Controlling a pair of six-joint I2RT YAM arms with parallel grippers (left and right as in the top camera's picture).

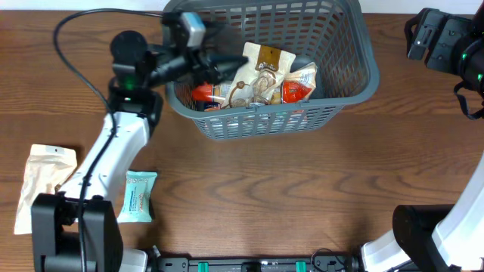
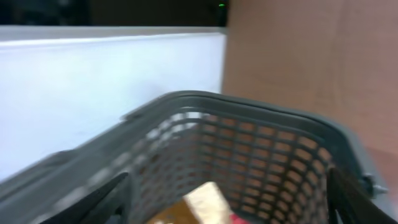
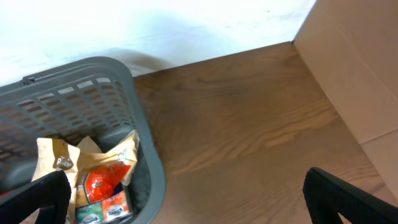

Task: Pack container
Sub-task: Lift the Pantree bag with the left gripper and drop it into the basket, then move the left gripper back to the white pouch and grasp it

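The container (image 1: 364,47), a dark grey slotted basket, stands at the back middle of the table. Inside lie a tan snack packet (image 1: 261,69), a red-printed one (image 1: 296,89) and others beneath. My left gripper (image 1: 221,72) hangs over the basket's left part, above the packets. In the blurred left wrist view its dark fingers (image 2: 107,198) stand apart with nothing between them, the tan packet (image 2: 205,200) below. My right gripper (image 3: 193,202) is open wide over bare wood, right of the basket (image 3: 93,70).
A beige pouch (image 1: 45,185) and a small teal packet (image 1: 138,195) lie on the table at the front left, beside the left arm's base. A white wall and a cardboard panel (image 3: 354,68) border the back right.
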